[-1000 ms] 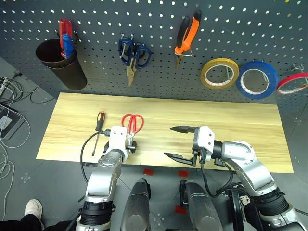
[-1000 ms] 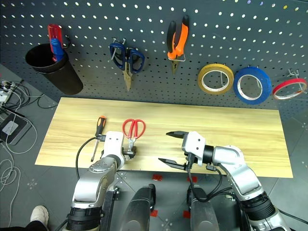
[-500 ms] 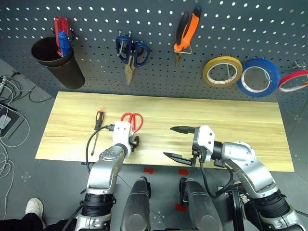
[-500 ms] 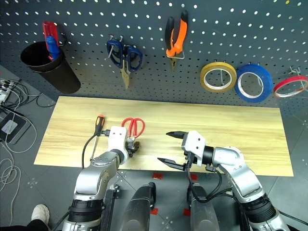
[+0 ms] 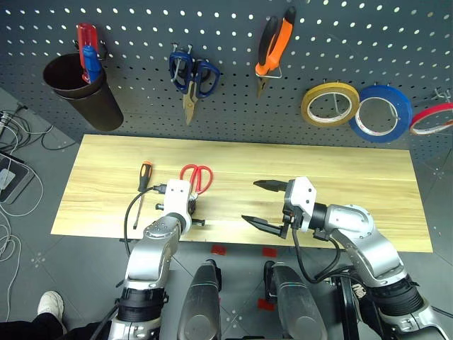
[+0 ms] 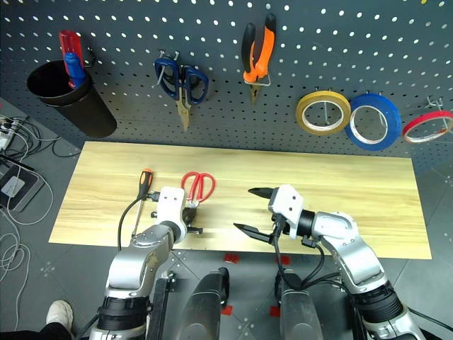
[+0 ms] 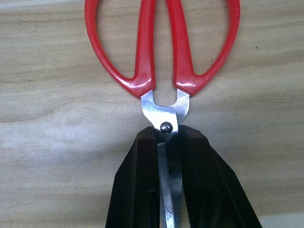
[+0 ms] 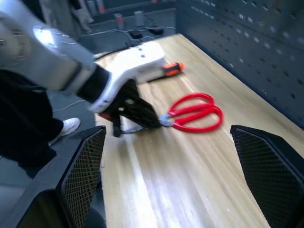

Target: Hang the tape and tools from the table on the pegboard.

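gripping the red-handled scissors (image 7: 161, 57) is the step you're in: the left gripper (image 7: 168, 190) has its jaws closed on the steel blades just below the pivot, handles pointing toward the pegboard (image 5: 226, 42) at twelve o'clock. the scissors lie flat on the bench (image 5: 368, 184), left of centre and close to its near edge. the right gripper (image 5: 269, 204) hangs above the bench centre with jaws wide and holds nothing.

next you'll likely need to lift the scissors clear and carry them up to a free hook; judge whether a handle loop can be presented to the hook from this blade grip, since slim blades may slip or twist.

the screwdriver (image 5: 142, 191) lies just at nine o'clock of the left gripper, so lift straight up to avoid nudging it. on the board, the pliers (image 5: 274, 48) and yellow tape (image 5: 330, 104) already hang; blue-handled scissors (image 5: 192, 78) sit directly at twelve o'clock. open board lies between them and the pliers.
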`<act>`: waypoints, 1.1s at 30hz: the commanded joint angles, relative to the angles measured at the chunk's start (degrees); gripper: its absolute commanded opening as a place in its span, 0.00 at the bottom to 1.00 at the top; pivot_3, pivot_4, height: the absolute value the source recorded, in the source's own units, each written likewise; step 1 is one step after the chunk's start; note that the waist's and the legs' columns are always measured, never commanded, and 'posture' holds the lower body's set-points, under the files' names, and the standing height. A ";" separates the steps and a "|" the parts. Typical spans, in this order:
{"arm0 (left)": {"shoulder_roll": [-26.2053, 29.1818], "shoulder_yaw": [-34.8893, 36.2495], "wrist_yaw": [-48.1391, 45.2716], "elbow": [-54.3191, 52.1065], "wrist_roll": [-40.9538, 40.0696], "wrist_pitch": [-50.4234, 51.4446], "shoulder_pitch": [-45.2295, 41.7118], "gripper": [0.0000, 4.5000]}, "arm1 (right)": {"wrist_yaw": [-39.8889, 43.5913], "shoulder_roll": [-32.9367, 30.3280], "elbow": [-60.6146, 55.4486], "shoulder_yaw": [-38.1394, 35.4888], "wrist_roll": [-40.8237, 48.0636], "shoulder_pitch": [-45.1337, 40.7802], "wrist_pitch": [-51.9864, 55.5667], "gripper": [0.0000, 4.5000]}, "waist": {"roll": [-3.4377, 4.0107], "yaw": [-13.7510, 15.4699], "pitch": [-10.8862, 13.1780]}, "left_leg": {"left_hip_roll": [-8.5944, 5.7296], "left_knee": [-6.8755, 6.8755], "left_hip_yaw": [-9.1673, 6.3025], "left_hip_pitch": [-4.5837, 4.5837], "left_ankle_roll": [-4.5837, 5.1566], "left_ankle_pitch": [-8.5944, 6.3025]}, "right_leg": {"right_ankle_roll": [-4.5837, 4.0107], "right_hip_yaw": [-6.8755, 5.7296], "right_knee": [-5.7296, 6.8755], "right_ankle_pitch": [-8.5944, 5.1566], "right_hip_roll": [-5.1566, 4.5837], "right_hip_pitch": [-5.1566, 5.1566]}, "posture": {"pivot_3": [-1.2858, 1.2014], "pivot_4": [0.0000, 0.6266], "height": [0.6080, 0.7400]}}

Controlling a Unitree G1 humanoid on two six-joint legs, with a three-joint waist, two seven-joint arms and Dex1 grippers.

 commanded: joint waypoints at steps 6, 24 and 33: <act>7.51 -5.11 -4.01 -15.63 3.58 -15.08 10.01 0.07 | -2.65 -0.20 -6.59 -5.95 4.51 2.71 1.90 1.00 | -0.08 0.20 -0.36 | 0.02 -0.09 -0.21 -0.14 -0.24 0.13 | 0.00 -0.12 -0.14 0.01 -0.37 -0.01 | 0.57 0.52 1.00; 10.00 -0.30 0.74 -19.48 14.15 -46.44 16.21 0.07 | -8.86 0.54 -18.89 -14.04 20.43 2.75 10.75 1.00 | -0.17 1.69 -6.11 | -0.22 -0.62 0.04 -0.18 -0.26 0.22 | 0.03 -0.44 -0.69 0.04 -0.09 0.03 | 0.58 0.34 1.00; 9.38 1.91 -0.11 -8.82 12.23 -47.67 5.60 0.07 | -9.36 1.43 -15.29 -12.75 17.55 -0.37 7.94 1.00 | -0.41 1.89 -8.19 | -0.18 -0.67 0.08 -0.11 -0.23 0.23 | 0.01 -0.45 -0.69 0.05 0.02 0.05 | 0.58 0.31 1.00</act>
